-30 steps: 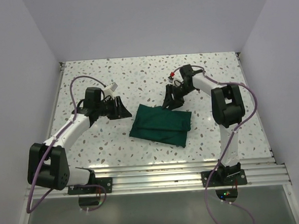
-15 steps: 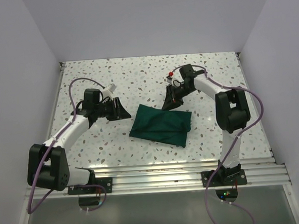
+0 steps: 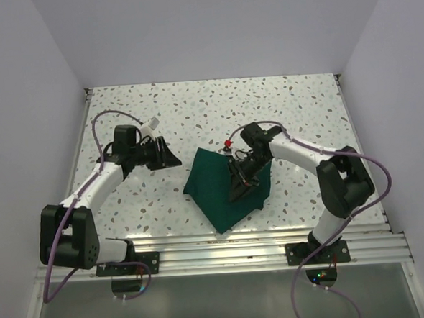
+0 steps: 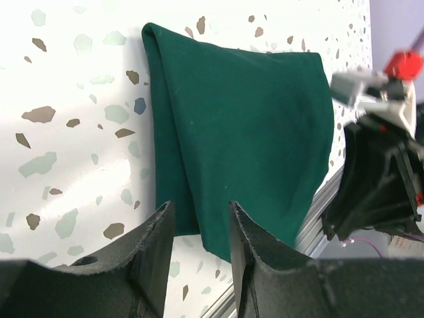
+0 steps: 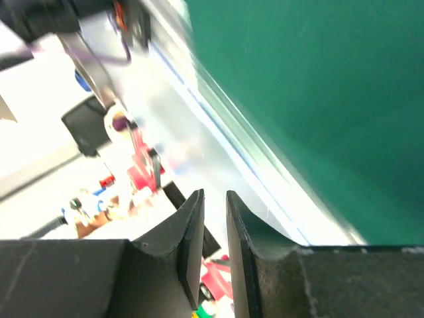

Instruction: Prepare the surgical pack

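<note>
Desk (image 3: pixel 302 110): speckled white top. It carries only the drape; a metal rail (image 3: pixel 224 245) runs along its near edge.
Drape (image 3: pixel 210 188): dark green cloth, folded. It lies mid-desk towards the near side, between the two arms, with one corner pointing at the rail. Its surface is mostly smooth, with a soft fold down its left side in the left wrist view.
Right arm (image 3: pixel 298 154): reaches in from the right and bends leftward over the drape.
Left arm (image 3: pixel 98 184): stretched along the left side, with its wrist aimed at the drape.
Right fingers (image 3: pixel 241 182): directly over the drape's middle in the top view. In the wrist view they are drawn close, with only a thin slit between them. The green cloth fills the upper right beyond the tips. Whether they pinch any cloth I cannot tell.
Left fingers (image 3: pixel 167 156): spread apart and holding nothing. They sit on the drape's left, clear of it, and its near edge shows through their gap in the wrist view.
</note>
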